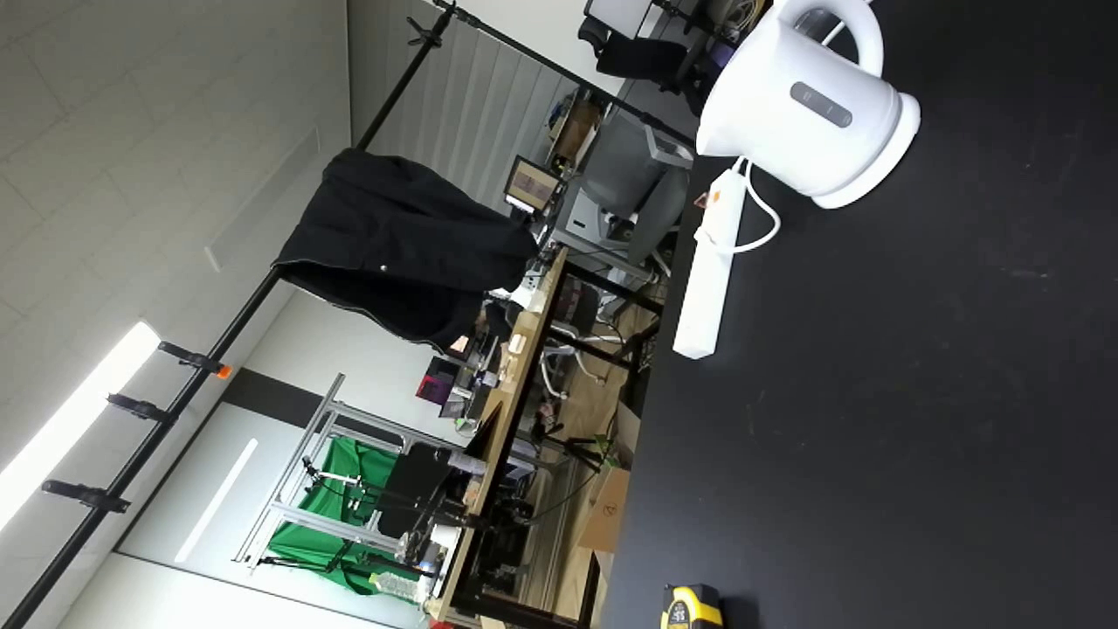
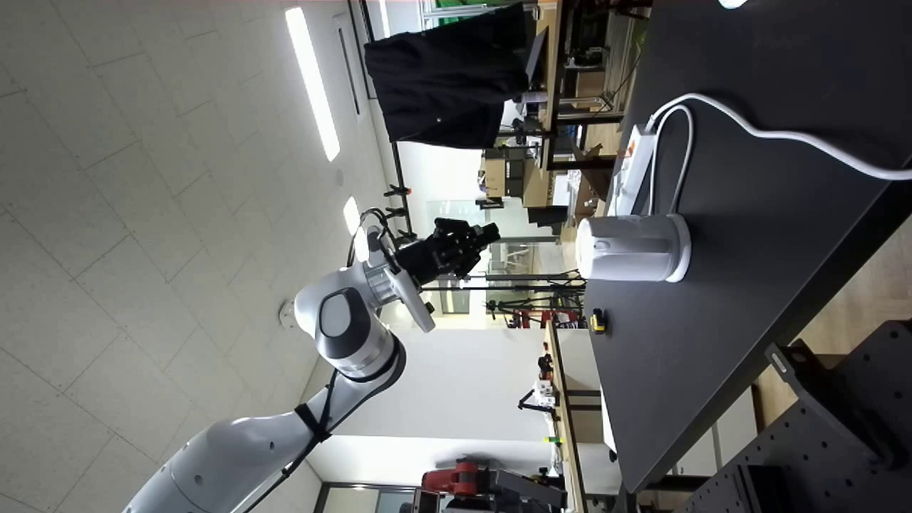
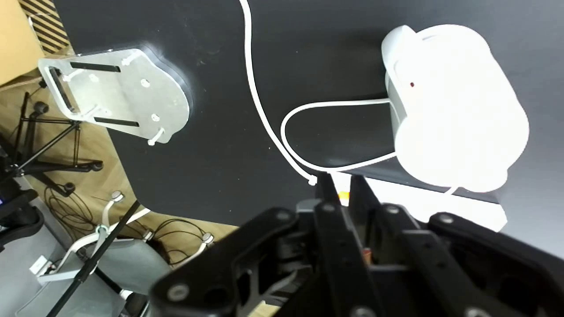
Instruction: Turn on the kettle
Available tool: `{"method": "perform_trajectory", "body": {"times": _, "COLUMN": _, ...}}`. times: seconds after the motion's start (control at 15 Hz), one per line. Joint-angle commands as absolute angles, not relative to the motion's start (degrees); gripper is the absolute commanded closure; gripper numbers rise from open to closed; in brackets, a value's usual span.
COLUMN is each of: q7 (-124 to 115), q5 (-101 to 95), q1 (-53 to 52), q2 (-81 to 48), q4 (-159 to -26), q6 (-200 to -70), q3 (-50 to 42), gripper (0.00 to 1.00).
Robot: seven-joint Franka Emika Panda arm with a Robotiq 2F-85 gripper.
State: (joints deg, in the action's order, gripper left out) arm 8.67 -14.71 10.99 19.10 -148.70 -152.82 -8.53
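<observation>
The white kettle (image 1: pixel 790 109) stands on the black table (image 1: pixel 873 393) with its loop handle (image 1: pixel 866 39) and a grey oval mark (image 1: pixel 821 105) showing in an exterior view that is turned sideways. It also shows in an exterior view (image 2: pixel 630 249) and, overexposed, at the right of the wrist view (image 3: pixel 462 114). My gripper (image 2: pixel 491 234) is raised above the table, apart from the kettle. In the wrist view, its fingertips (image 3: pixel 339 181) have a narrow gap between them with nothing held. They overlap the white power strip (image 3: pixel 440 202) behind them. Any kettle switch is not clear.
The power strip (image 1: pixel 712 262) lies beside the kettle near a table edge. White cords (image 2: pixel 776 135) run across the table. A yellow and black tape measure (image 2: pixel 597 320) lies on the table. A metal bracket (image 3: pixel 132 94) sits at the table's edge in the wrist view.
</observation>
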Motion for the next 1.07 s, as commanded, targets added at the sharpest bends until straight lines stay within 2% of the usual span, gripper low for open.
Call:
{"method": "perform_trajectory", "body": {"times": 0.0, "q7": 7.17, "q5": -15.4, "q1": 11.48, "q2": 22.75, "q4": -150.02, "q6": -149.17, "q3": -6.97, "gripper": 0.54}}
{"method": "perform_trajectory", "body": {"times": 0.2, "q7": 7.33, "q5": -15.31, "q1": 11.38, "q2": 24.17, "q4": -150.68, "q6": -147.67, "q3": -6.51, "gripper": 0.32}}
{"method": "perform_trajectory", "body": {"times": 0.53, "q7": 8.24, "q5": -14.73, "q1": 11.11, "q2": 25.62, "q4": -150.92, "q6": -145.87, "q3": -6.84, "gripper": 0.01}}
{"method": "perform_trajectory", "body": {"times": 0.67, "q7": 8.79, "q5": -14.62, "q1": 10.82, "q2": 23.99, "q4": -150.23, "q6": -146.86, "q3": -7.06, "gripper": 0.0}}
{"method": "perform_trajectory", "body": {"times": 0.73, "q7": 8.92, "q5": -14.63, "q1": 10.81, "q2": 24.06, "q4": -150.23, "q6": -146.76, "q3": -7.07, "gripper": 0.04}}
{"method": "perform_trajectory", "body": {"times": 0.8, "q7": 8.98, "q5": -14.63, "q1": 10.8, "q2": 24.0, "q4": -150.23, "q6": -146.76, "q3": -7.07, "gripper": 0.0}}
{"method": "perform_trajectory", "body": {"times": 1.0, "q7": 8.98, "q5": -14.63, "q1": 10.78, "q2": 23.82, "q4": -150.23, "q6": -146.77, "q3": -7.08, "gripper": 0.0}}
